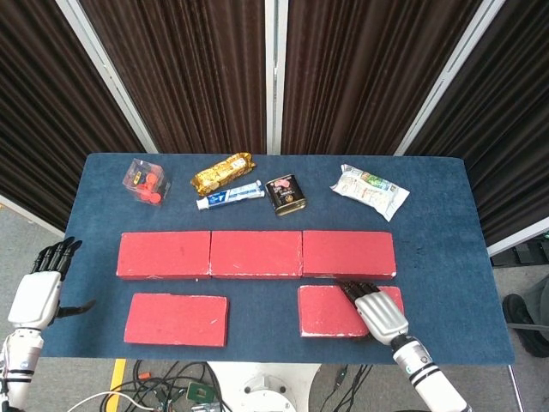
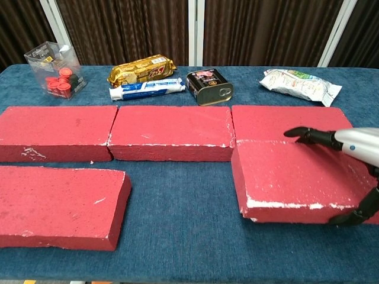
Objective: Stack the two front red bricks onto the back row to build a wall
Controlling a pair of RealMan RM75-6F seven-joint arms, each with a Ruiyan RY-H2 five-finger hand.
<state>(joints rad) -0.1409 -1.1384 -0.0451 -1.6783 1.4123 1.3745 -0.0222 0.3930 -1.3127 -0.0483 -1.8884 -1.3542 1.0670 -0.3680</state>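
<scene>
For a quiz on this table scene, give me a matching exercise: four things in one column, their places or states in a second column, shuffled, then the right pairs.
Things:
1. front right brick
2. front left brick
3. toothpaste tube
4. left hand

Places or states:
A. off the table's left edge, holding nothing
B. gripped by the right hand
C. back of the table, below the gold packet
D. lying untouched on the blue cloth

Pairs: 1-B, 2-D, 3-C, 4-A
</scene>
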